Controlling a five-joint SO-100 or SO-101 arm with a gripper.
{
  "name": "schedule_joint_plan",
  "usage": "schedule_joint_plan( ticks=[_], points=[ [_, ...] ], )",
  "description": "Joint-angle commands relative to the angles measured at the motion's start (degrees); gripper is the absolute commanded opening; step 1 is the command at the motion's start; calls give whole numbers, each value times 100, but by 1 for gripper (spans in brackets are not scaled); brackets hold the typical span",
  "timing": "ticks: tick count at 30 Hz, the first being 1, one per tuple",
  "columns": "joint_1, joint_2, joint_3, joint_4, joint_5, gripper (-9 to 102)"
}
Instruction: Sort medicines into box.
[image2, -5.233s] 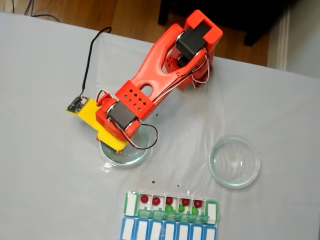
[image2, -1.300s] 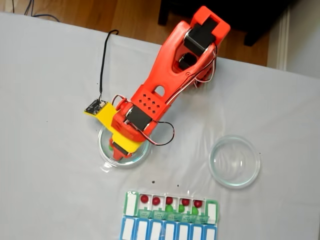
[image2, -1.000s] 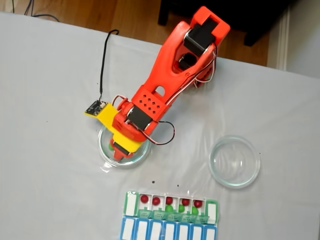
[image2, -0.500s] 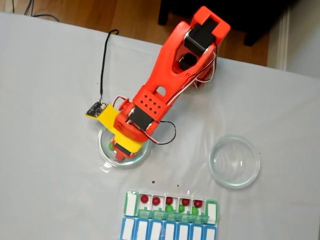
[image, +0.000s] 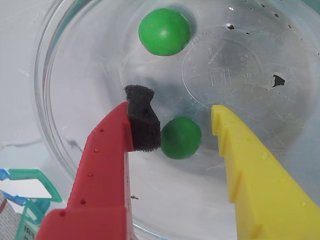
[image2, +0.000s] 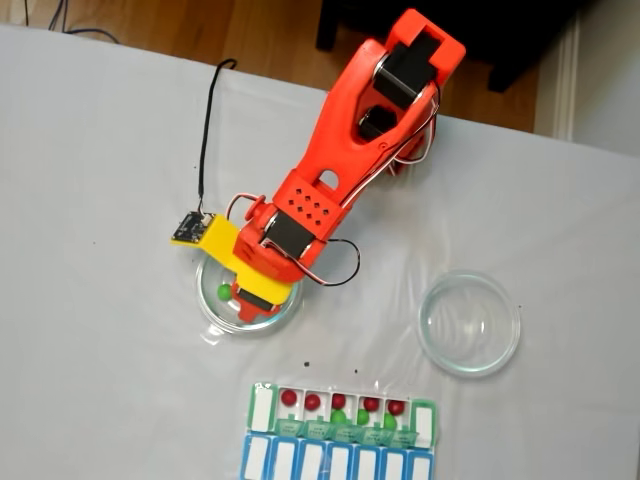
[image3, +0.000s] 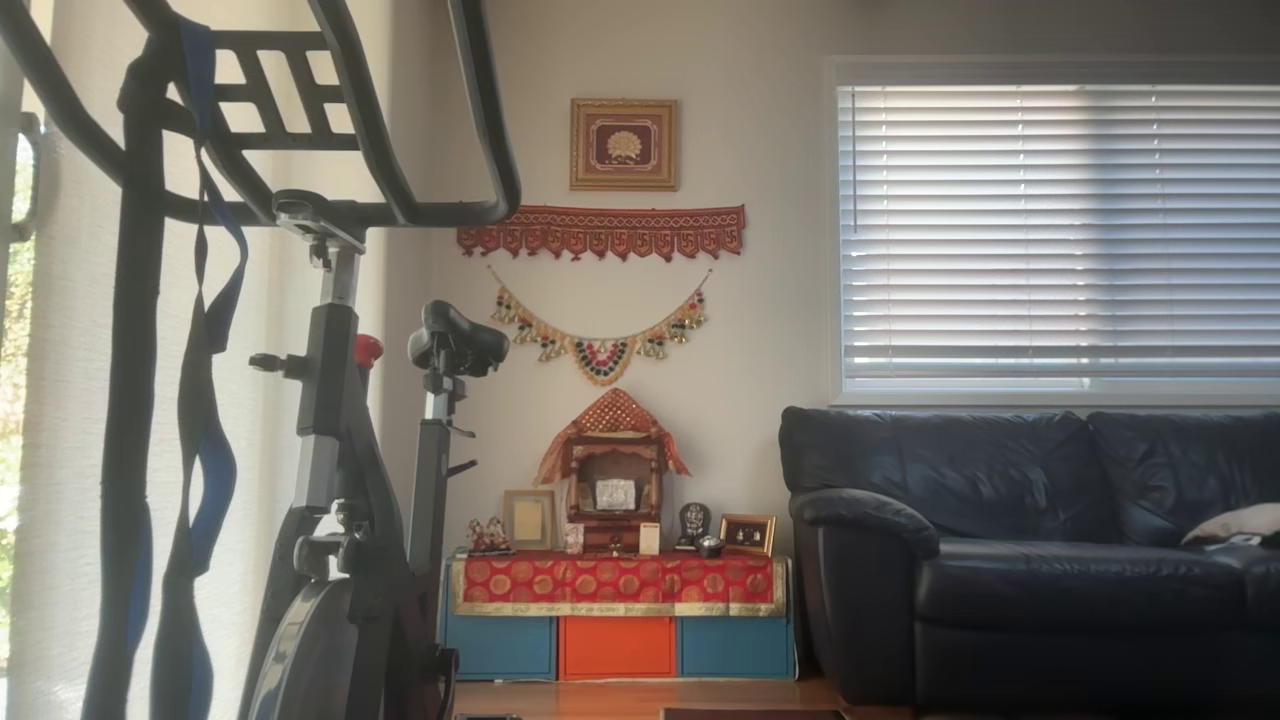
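Spread apart, the hand (image: 185, 122) in the wrist view has its red finger (image: 107, 170) with a black foam pad (image: 142, 120) on the left and its yellow finger (image: 255, 180) on the right, and a green pill (image: 181, 138) lies between them, just beside the pad; whether it touches the pad I cannot tell. A second green pill (image: 164, 31) lies farther up in the same clear glass dish (image: 55, 130), apart from both fingers. A green corner of the pill box (image: 30, 200) shows at the lower left edge. In the fixed view the orange arm (image2: 345, 140) reaches from the far edge of the white counter (image2: 90, 380) down into the left dish (image2: 212, 322), where a green pill (image2: 224, 292) shows beside the yellow camera mount. Another glass dish (image2: 470, 322) stands well apart to the right. At the near edge lies the pill box (image2: 340, 428), with red pills (image2: 313, 401) in one row and a blue row below. The other view shows a room with an exercise bike (image3: 340, 450) and a dark sofa (image3: 1030, 550).
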Motion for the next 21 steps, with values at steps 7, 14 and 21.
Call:
schedule_joint_plan(
  ticks=[7, 14, 21],
  points=[
    [-378, 229, -431, 202, -193, 22],
    [-448, -79, -800, 598, -439, 23],
    [-448, -158, -870, 729, -571, 23]
  ],
)
